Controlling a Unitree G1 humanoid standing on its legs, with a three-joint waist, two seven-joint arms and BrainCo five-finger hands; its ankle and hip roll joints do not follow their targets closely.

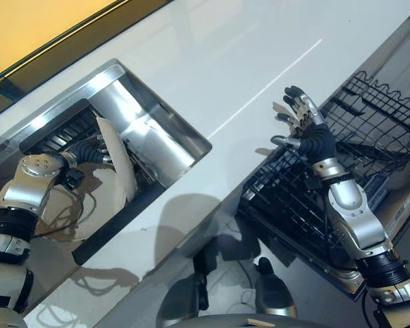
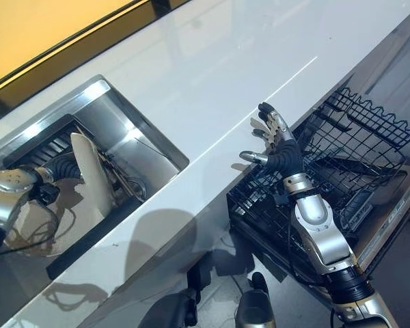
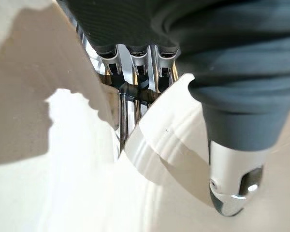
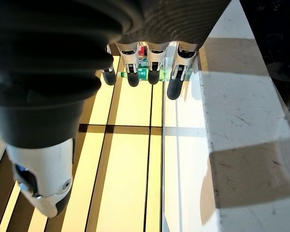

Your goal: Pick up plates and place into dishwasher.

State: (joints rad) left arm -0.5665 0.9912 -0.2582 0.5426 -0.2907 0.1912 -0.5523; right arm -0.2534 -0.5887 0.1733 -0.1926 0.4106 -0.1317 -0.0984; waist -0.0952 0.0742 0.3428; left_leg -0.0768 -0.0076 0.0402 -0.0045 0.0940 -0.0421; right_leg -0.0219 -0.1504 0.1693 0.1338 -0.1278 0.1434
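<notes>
A cream plate stands on edge inside the steel sink. My left hand reaches into the sink beside it. In the left wrist view my thumb is over a plate's face, while the fingers reach past its rim. Another cream plate lies flat in the sink under my arm. My right hand is raised at the counter's edge beside the black wire dishwasher rack, its fingers straight and holding nothing.
A long white countertop runs between the sink and the rack. The pulled-out rack sits lower than the counter, at its right end. A dark grid shows in the sink's far part.
</notes>
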